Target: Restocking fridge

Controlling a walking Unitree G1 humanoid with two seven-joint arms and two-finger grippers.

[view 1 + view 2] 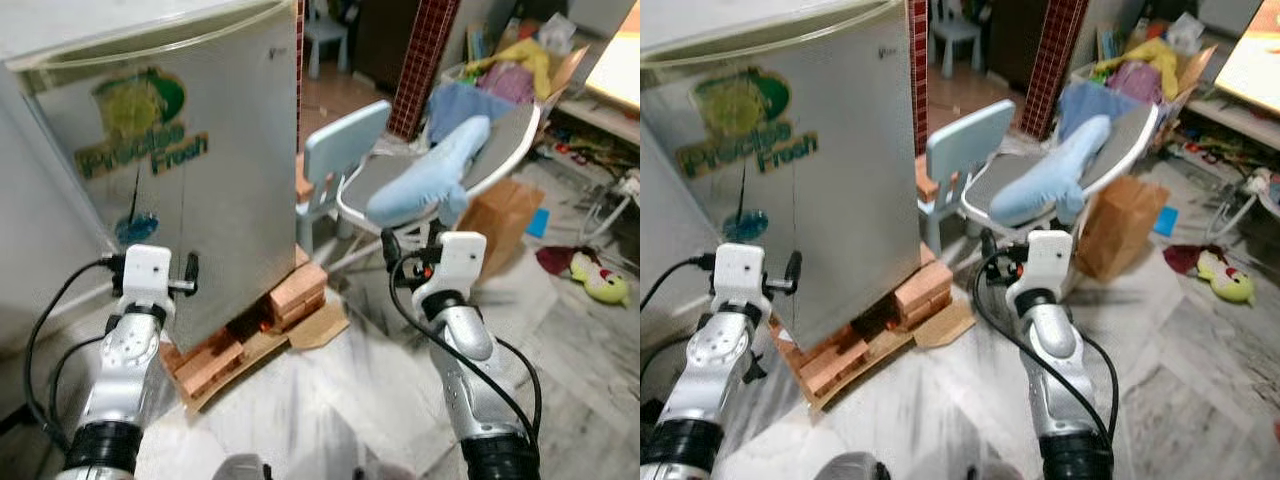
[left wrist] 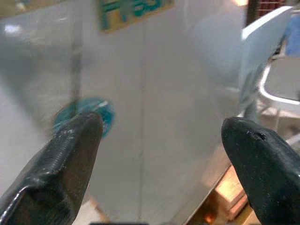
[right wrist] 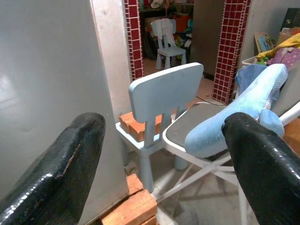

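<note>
**Both tools raised before the closed fridge**

Head views: A silver fridge (image 1: 190, 170) stands upright, taller than it is wide, its closed door facing the robot and turned slightly toward the robot's right. It rests on a base of bricks (image 1: 290, 300) with cardboard (image 1: 320, 328) underneath. A green and orange sticker (image 1: 140, 125) sits on the upper door. The left tool (image 1: 190, 275) is held up just in front of the lower door. The right tool (image 1: 390, 250) is raised to the right of the fridge, near a pale blue chair (image 1: 345, 145) and a grey round seat carrying a blue plush toy (image 1: 430, 175). A brown paper bag (image 1: 505, 215) stands on the marble floor (image 1: 330, 400) behind it.

Left wrist view: the two black fingers (image 2: 61, 164) are spread wide with nothing between them, aimed at the fridge door and a round blue sticker (image 2: 89, 115).

Right wrist view: the fingers (image 3: 262, 173) are also wide apart and empty, pointing past the fridge edge at the blue chair, which has a brick (image 3: 133, 126) on its seat.
</note>
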